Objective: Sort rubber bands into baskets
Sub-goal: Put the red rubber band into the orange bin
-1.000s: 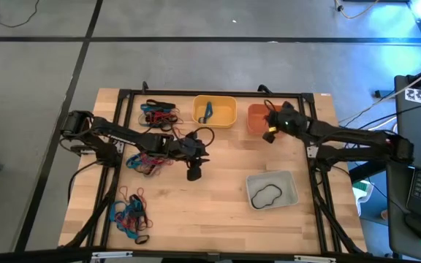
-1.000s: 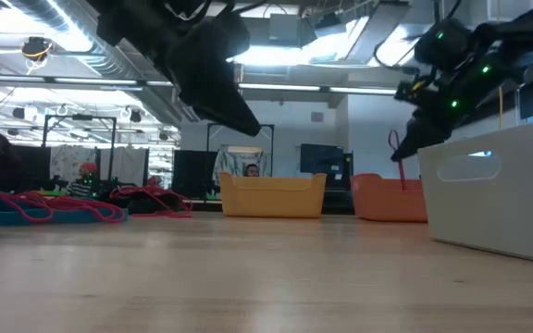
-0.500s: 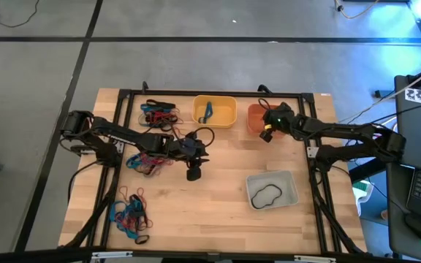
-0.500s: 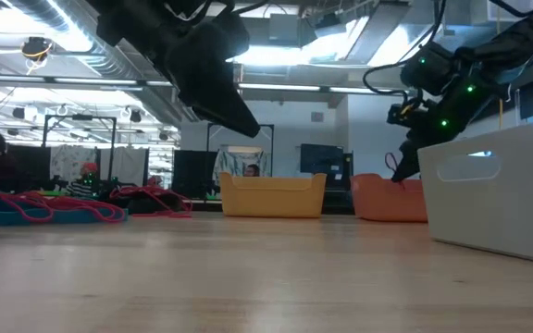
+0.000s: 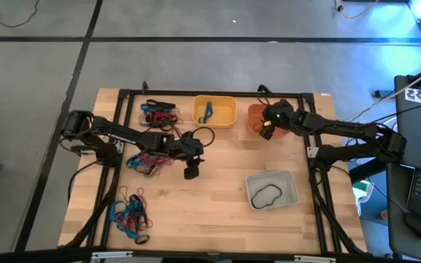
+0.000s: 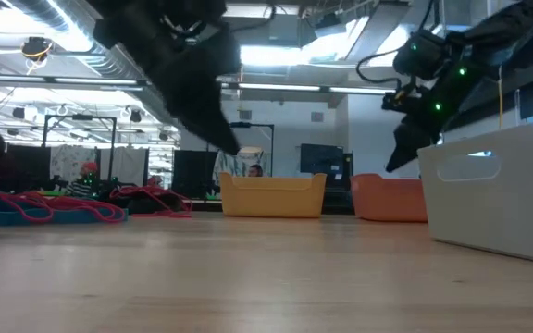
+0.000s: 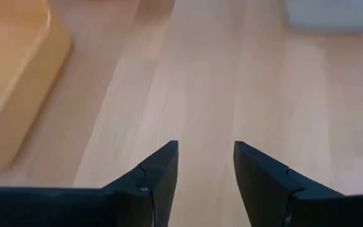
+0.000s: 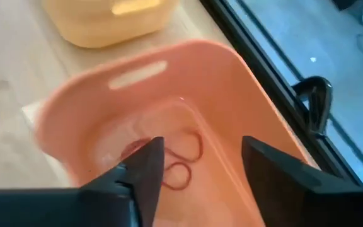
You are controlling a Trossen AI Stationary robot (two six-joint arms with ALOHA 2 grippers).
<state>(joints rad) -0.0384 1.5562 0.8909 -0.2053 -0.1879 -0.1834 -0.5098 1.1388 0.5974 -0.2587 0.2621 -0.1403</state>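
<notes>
Tabletop [image 5: 218, 204]: pale wood, carrying three baskets and three heaps of unsorted rubber bands

Grey basket [image 5: 272, 190], near the right edge: one black band [image 5: 266, 194] inside

Yellow basket [image 5: 215, 112], far edge, middle: one blue band [image 5: 207, 112] inside

Orange basket [image 5: 256, 118], far edge, right of the yellow: red bands [image 8: 180, 161] on its floor

Left gripper [image 5: 191, 172]: over bare wood mid-tabletop, fingers apart, empty

Right gripper [image 5: 267, 132]: over the orange basket, fingers apart, nothing between them

Unsorted heaps: far-left corner [image 5: 158, 112]; left edge, middle [image 5: 147, 162]; near-left corner [image 5: 131, 215]

Progress, judged: only a few bands sorted; most remain
</notes>
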